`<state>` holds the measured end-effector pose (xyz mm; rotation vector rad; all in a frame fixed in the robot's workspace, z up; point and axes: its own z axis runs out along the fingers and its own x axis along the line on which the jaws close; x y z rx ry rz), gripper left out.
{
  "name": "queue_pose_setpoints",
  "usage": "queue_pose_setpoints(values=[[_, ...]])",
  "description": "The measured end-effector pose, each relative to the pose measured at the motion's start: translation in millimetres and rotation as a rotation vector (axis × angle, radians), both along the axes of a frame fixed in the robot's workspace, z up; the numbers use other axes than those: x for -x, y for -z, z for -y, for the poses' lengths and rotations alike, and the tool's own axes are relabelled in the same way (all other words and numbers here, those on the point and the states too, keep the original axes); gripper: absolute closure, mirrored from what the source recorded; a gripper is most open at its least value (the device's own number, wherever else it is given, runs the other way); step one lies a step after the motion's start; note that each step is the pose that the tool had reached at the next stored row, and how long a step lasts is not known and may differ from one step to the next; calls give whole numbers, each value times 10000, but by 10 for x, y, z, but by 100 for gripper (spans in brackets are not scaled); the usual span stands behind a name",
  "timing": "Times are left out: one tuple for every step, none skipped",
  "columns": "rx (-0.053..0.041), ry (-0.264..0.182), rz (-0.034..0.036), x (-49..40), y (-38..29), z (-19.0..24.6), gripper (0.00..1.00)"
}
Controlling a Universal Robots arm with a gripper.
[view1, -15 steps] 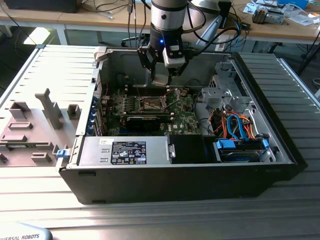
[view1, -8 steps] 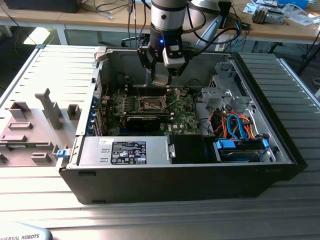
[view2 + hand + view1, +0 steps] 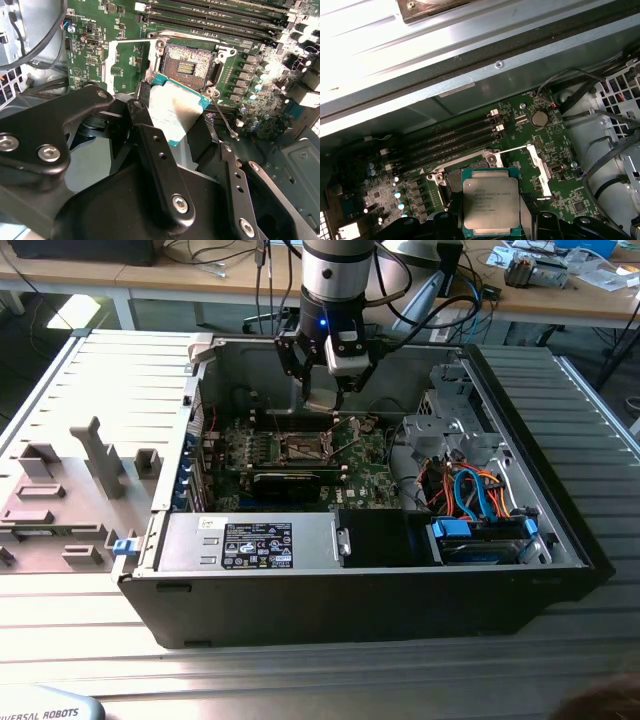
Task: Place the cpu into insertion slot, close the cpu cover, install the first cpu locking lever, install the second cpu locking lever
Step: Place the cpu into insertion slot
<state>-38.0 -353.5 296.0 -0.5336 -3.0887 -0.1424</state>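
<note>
The gripper [image 3: 172,120], clamped on the cpu [image 3: 491,207], held it aloft; the uncovered insertion slot [image 3: 186,62] lay just beyond and below.

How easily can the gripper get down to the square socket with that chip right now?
Probably yes. The gripper holds the cpu close above the insertion slot. The cpu cover is swung open to one side, and nothing seems to lie across the dark socket.
</note>
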Motion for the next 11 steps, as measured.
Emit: queue_pose_setpoints(values=[[0,5,0,0,0,0,46],[0,11,0,0,0,0,46],[0,15,0,0,0,0,46],[0,21,0,0,0,0,46],[0,26,0,0,0,0,46],[0,31,0,0,0,0,46],[0,37,0,0,0,0,46],[0,44,0,0,0,0,46],[1,49,0,0,0,0,46],[0,55,0,0,0,0,46],[1,61,-1,0,0,0,46]])
